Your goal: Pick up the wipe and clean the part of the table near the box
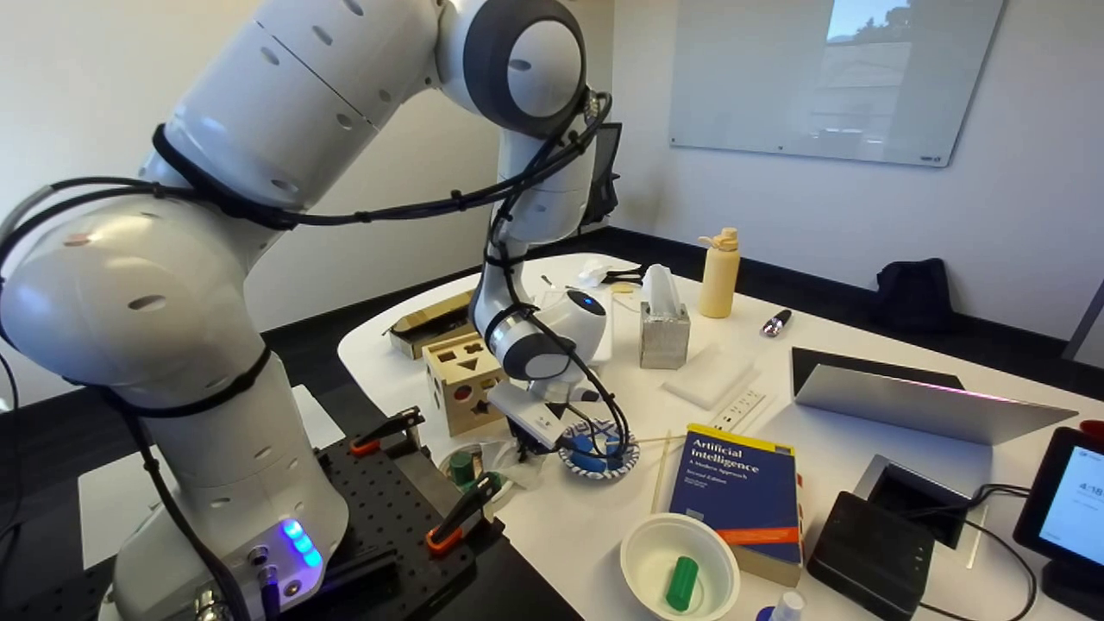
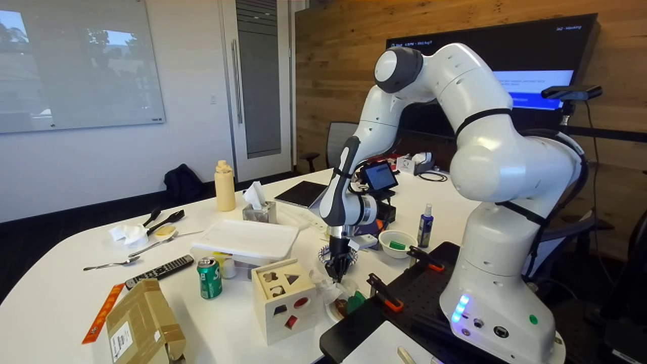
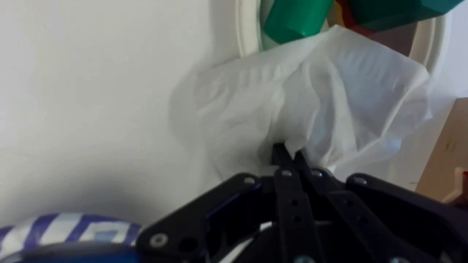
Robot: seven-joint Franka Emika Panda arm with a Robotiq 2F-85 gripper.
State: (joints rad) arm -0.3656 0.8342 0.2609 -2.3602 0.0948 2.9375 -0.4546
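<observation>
The wipe is a thin, crumpled white sheet (image 3: 314, 95), spread out in front of the fingertips in the wrist view. My gripper (image 3: 290, 157) is shut on it, with a fold pinched between the fingertips. In an exterior view the gripper (image 2: 337, 275) points down low over the table (image 2: 55, 298), and the wipe (image 2: 331, 292) hangs at its tips. I cannot tell whether the wipe touches the tabletop. The wooden box with shaped holes (image 2: 283, 303) stands beside the gripper; its side (image 3: 446, 146) shows at the right edge of the wrist view.
A white-rimmed bowl (image 3: 248, 29) with green blocks lies against the wipe. A blue-and-white patterned bowl (image 3: 73, 228) is close on the opposite side. A green can (image 2: 209, 278), a lidded container (image 2: 247, 240), a cardboard box (image 2: 144, 323) and a clamp (image 2: 386, 293) stand around.
</observation>
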